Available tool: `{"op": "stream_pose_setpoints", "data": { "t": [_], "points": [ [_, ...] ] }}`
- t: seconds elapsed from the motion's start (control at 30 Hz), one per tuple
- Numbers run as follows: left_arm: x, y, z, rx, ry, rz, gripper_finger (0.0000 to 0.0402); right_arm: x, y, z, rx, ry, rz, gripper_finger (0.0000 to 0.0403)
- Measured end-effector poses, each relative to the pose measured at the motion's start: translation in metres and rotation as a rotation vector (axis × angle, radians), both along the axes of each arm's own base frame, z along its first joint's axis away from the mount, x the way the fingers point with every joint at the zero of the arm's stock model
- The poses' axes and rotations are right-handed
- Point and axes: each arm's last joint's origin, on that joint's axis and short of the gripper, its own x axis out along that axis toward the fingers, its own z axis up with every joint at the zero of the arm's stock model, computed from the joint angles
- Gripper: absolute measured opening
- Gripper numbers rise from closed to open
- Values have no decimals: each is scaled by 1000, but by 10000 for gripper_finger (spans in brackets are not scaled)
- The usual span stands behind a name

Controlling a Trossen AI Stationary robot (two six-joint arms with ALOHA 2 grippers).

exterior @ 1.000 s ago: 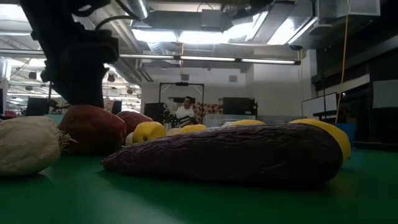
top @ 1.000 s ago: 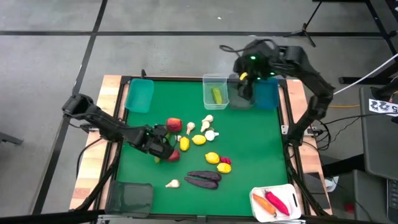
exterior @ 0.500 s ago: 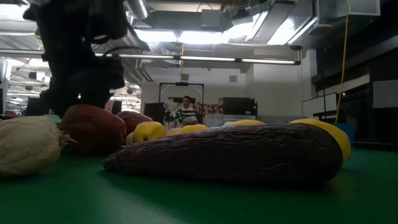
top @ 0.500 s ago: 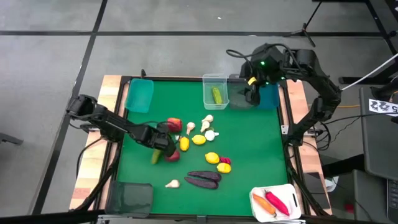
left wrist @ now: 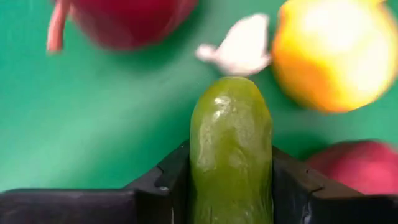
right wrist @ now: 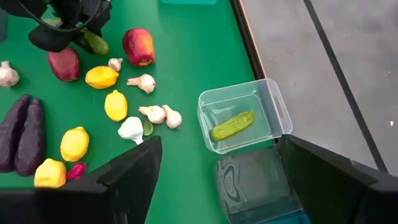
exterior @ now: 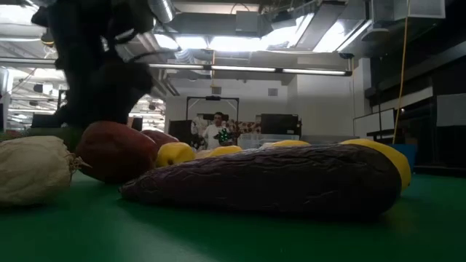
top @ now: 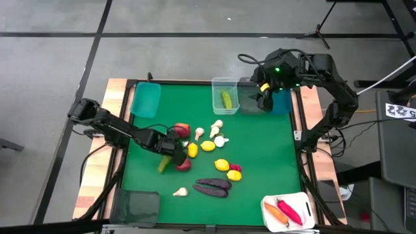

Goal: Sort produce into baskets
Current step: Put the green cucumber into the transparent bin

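Left gripper (left wrist: 230, 186) is clenched on a green cucumber (left wrist: 231, 146), its fingers (left wrist: 158, 186) pressed against both flanks with the rounded tip poking out ahead; in the high view the pair sits at about 8 o'clock from the table's centre. A good lift here means rising straight up before any sideways travel, because produce crowds the tip closely: a red apple (left wrist: 127, 18) and a garlic bulb (left wrist: 239, 46) just beyond it, a lemon (left wrist: 333, 53) to one side and a second red apple (left wrist: 357, 171) almost touching one finger. Whether the cucumber is already clear of the green table (top: 260, 149) is hard to judge from the low view.

The likely goal is the clear basket (right wrist: 244, 116) at 12 o'clock, which already holds 1 cucumber (right wrist: 232, 125). Open green lies along the 10 o'clock side, past the teal basket (top: 145, 99), so that route skirts the pile. Right gripper (top: 262, 101) hangs wide open over the far edge at about 1 o'clock, just beside the clear basket, leaving little room there.
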Motion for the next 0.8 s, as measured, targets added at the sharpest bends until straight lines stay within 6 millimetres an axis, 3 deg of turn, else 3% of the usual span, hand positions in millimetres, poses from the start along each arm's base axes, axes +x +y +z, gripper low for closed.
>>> {"op": "stream_pose_setpoints", "data": {
  "t": [0.17,0.37,0.57,0.8],
  "points": [
    [17,1,33,109,-132,-34,154,-15,5,8,36,-51,10,324],
    [47,19,83,408,-334,-68,160,-42,13,21,107,-138,43,324],
    [72,58,118,638,-565,-112,162,-72,26,34,220,-236,159,324],
    [83,112,137,803,-763,-139,163,-106,34,45,259,-321,152,324]
  ]
}}
